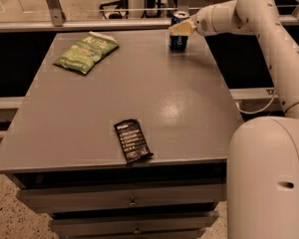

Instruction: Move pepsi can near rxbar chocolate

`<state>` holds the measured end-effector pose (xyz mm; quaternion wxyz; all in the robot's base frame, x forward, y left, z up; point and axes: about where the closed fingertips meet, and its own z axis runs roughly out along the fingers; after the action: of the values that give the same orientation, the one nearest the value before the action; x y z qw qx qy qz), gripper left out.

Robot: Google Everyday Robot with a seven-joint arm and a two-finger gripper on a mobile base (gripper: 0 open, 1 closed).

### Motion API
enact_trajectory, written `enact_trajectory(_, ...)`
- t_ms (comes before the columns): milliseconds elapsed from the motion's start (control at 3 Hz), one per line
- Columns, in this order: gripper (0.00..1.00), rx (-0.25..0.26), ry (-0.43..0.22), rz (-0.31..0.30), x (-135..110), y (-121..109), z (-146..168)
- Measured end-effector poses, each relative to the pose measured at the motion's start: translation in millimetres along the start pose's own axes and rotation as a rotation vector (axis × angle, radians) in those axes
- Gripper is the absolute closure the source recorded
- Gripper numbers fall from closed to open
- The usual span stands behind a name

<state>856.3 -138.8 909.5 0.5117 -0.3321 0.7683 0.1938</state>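
The pepsi can point(178, 39) stands upright near the far right edge of the grey table point(104, 98). It is dark blue with a silver top. My gripper point(181, 28) is at the can's upper part, its pale fingers point(182, 29) across the can's side just under the rim. The rxbar chocolate point(132, 140) is a flat black wrapper with white text. It lies near the table's front edge, far from the can.
A green chip bag point(85, 52) lies at the far left of the table. My white arm point(249, 14) reaches in from the right, and my white base point(269, 178) stands at the table's right front. Drawers point(132, 200) sit under the tabletop.
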Motion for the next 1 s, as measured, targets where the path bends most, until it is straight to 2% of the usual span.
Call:
enact_trajectory(333, 0.76, -0.025, -0.017, 0.001, -3.0, 4.5, -14.6)
enact_trajectory(667, 0.98, -0.118, -0.055, -0.03, -13.8, 27.5, -47.0)
enact_trajectory(1000, 1.0, -0.274, -0.056, -0.071, -9.0, 67.5, -85.2)
